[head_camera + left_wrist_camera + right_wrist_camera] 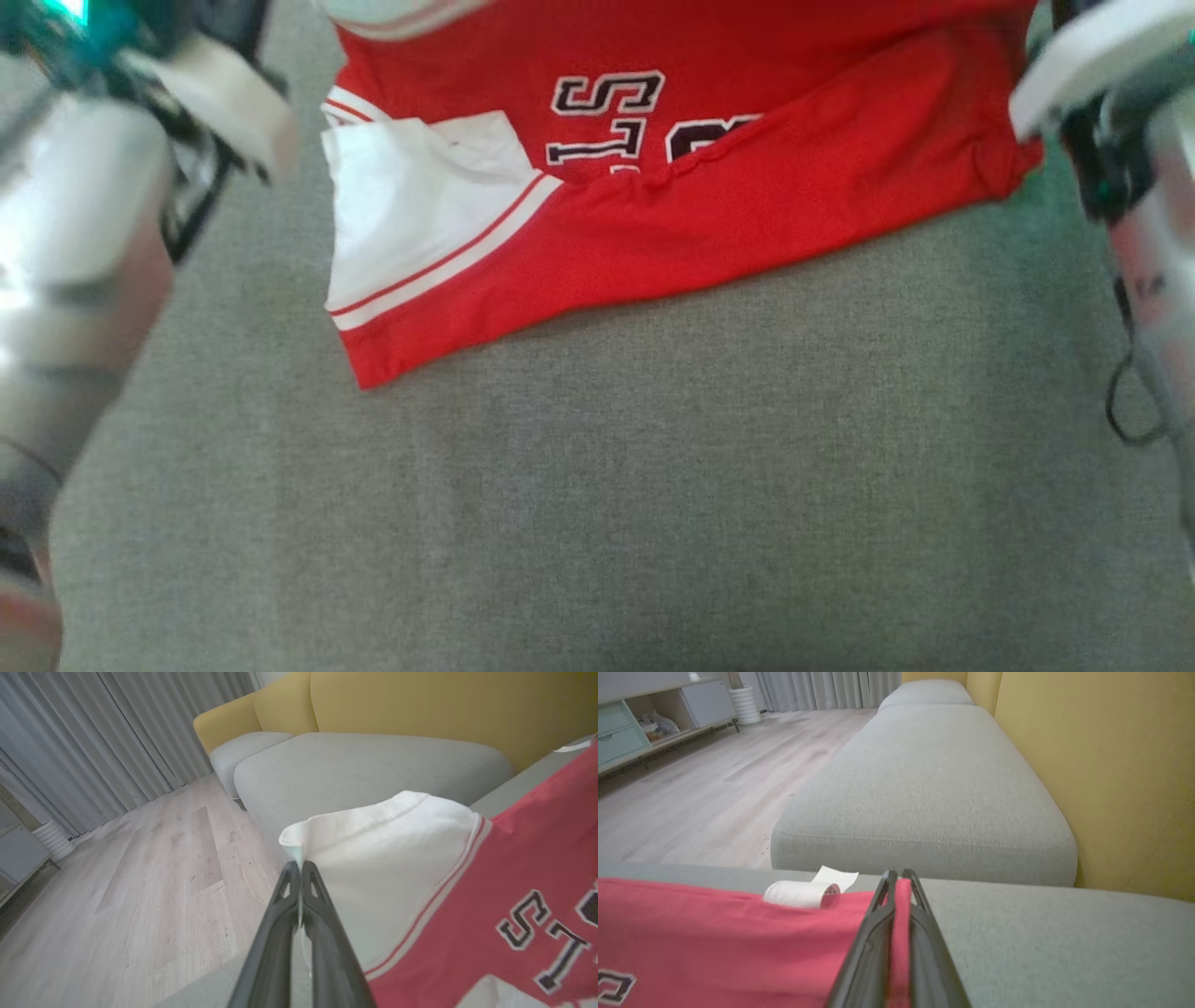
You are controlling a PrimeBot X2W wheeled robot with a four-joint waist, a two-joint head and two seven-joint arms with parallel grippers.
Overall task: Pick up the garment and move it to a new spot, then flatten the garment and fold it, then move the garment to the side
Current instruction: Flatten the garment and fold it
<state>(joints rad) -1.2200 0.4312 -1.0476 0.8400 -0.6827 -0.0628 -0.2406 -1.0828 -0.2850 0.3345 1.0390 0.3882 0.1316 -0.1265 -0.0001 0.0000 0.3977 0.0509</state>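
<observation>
A white label (803, 894) is seen attached to the garment (672, 233) on the cushion (653, 513); opposite edges are clamped by the left gripper (300, 865) and right gripper (899, 875).

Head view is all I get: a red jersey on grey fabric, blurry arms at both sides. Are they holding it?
Observer: Yes. The left gripper is shut on the hem of the white panel of the jersey.
Operator: And the right one?
Observer: The right gripper is shut on a red edge of the jersey.
Operator: What is the grey fabric?
Observer: A sofa seat, with a yellow backrest behind it.
</observation>
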